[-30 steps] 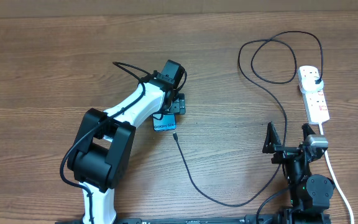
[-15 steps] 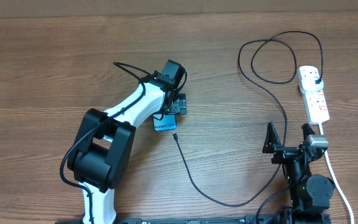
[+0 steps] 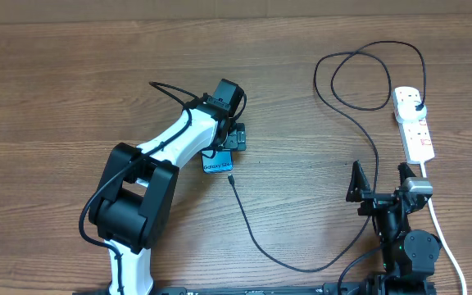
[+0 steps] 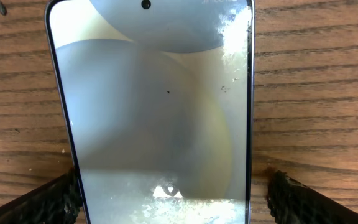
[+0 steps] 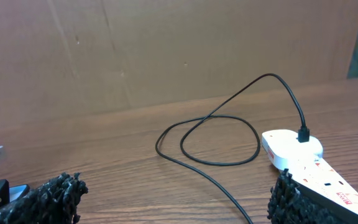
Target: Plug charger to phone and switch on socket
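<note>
The phone (image 3: pixel 216 164) lies flat on the table with its blue screen up. In the left wrist view the phone (image 4: pixel 148 106) fills the middle of the frame. My left gripper (image 3: pixel 228 147) is low over it and open; its fingers (image 4: pixel 55 199) stand on either side of the phone, with a strip of wood showing at the right finger. The charger's connector tip (image 3: pixel 230 177) lies just in front of the phone, not in it. Its black cable (image 3: pixel 301 267) loops round to the plug (image 3: pixel 417 105) in the white socket (image 3: pixel 414 131). My right gripper (image 3: pixel 379 184) is open and empty.
The socket's thick white cord (image 3: pixel 445 238) runs along the right side to the front edge. In the right wrist view the cable loop (image 5: pixel 210 124) and the socket (image 5: pixel 303 155) lie ahead of my open right gripper (image 5: pixel 173 205). A cardboard wall (image 5: pixel 166 50) stands behind the table.
</note>
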You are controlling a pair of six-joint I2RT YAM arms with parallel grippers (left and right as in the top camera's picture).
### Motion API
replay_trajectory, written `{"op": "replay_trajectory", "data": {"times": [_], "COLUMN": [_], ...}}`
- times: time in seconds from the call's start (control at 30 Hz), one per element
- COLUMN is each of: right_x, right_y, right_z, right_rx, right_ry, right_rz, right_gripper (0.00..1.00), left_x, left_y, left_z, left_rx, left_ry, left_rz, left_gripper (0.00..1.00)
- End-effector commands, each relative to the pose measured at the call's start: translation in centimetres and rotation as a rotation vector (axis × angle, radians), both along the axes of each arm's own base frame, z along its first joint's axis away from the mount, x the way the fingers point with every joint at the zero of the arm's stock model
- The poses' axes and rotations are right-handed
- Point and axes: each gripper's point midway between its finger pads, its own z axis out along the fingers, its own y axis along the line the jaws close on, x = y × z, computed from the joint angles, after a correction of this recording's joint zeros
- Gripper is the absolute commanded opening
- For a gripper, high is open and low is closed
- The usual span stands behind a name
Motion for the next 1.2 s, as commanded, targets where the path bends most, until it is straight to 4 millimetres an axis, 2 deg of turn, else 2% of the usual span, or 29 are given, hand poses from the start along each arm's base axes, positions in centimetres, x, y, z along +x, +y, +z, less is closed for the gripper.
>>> {"op": "replay_trajectory", "data": {"times": [0.0,1.17], "right_x": [0.07,0.07], "right_y": [-0.12,-0.12], "right_z": [-0.49,-0.49], "right_rx": [0.003,0.003], "right_ry": [0.010,0.010], "right_rz": [-0.005,-0.005], "right_gripper": [1.00,1.00], "left_x": [-2.81,-2.97], "left_y": [-0.36,-0.28], "left_z": [-3.29,-3.31], "left_rx": [-0.032,-0.029], "left_ry": [0.135,0.142], "left_rz": [0.004,0.004], "left_gripper": [1.00,1.00]}}
